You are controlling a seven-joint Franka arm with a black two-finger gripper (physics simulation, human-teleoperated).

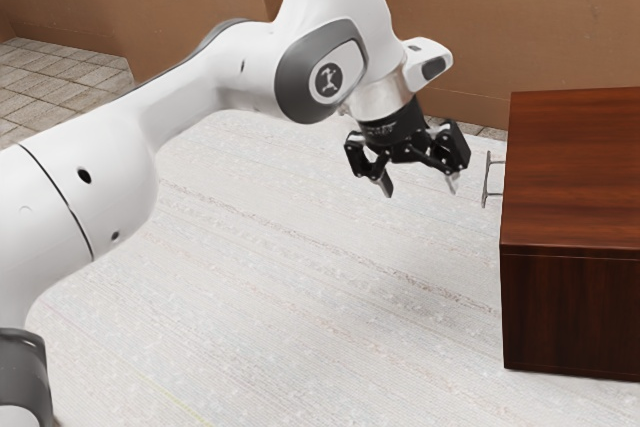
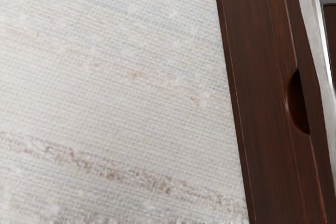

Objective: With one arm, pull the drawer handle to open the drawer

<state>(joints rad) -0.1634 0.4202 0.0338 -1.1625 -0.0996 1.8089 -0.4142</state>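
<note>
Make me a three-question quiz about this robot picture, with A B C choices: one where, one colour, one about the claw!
1. In the exterior view, the handle is on which side of the gripper? A right B left C underneath
2. Colour of the cabinet? A white B dark brown C green
3. The gripper is: A open B shut on the handle C holding a cup
Answers: A, the handle stands right of the fingers; B, the wood is dark brown; A, the fingers are spread, nothing between.

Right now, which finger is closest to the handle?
The finger on the exterior view's right, just short of the drawer handle; the other finger is farther off.
</note>
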